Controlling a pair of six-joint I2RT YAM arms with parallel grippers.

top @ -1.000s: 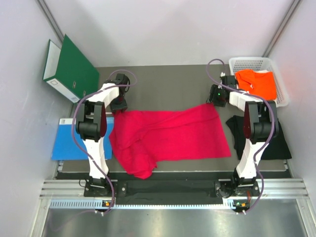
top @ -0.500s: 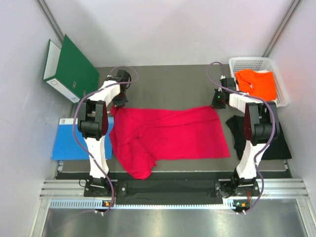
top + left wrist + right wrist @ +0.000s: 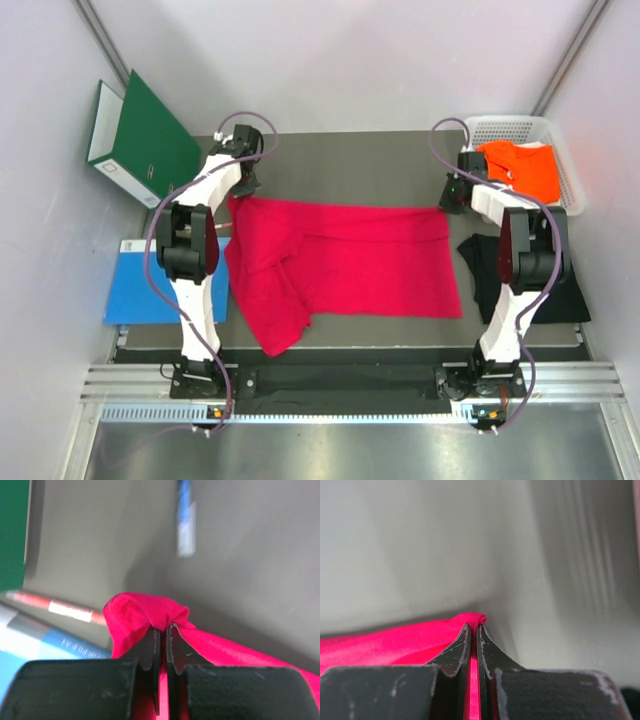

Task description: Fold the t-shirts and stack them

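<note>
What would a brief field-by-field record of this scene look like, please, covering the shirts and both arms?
red t-shirt: spread across the table, near left part bunched
left fingers: shut on its far left corner
right fingers: shut on its far right corner
black t-shirt: on the table, right of the red one
orange t-shirt: in the white basket
stacking: not yet done

The crimson t-shirt (image 3: 350,262) spread centrally, left side rumpled; black t-shirt (image 3: 572,296) lying right; orange t-shirt (image 3: 530,172) in basket (image 3: 510,121).
</note>
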